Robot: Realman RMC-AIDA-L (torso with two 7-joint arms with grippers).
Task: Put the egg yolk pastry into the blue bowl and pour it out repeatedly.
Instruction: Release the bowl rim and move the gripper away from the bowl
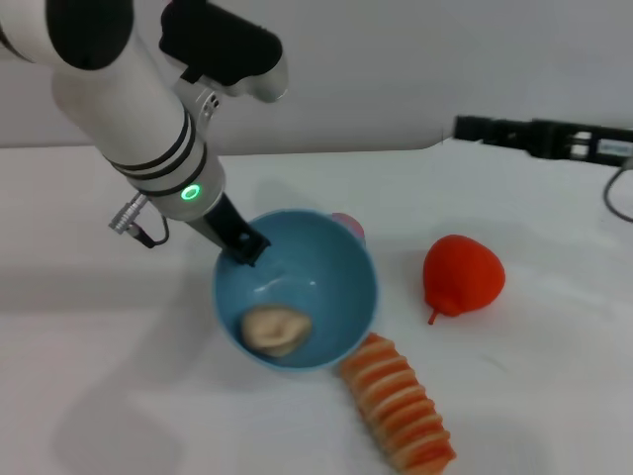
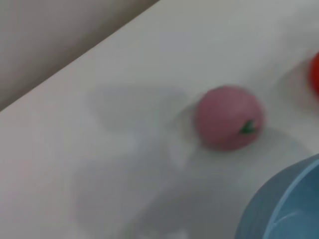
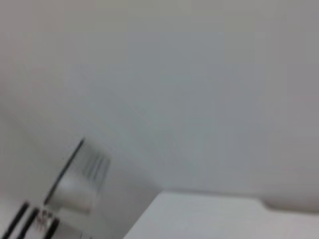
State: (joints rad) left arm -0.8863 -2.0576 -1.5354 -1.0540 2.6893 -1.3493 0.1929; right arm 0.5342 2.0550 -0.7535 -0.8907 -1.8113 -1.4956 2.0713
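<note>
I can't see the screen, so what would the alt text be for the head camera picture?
The robot's left gripper grips the rim of a tilted blue bowl with a beige egg yolk pastry lying inside. On the white table nearby are a red pear and a striped orange-and-cream roll.

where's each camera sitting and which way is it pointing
Head: high, looking down at the table; left arm's left gripper on the blue bowl rim, egg yolk pastry inside.
Left wrist: low over the table, facing the pink ball; no fingers show.
Right wrist: faces a wall, no body.
Head and left wrist share the bowl, ball.
</note>
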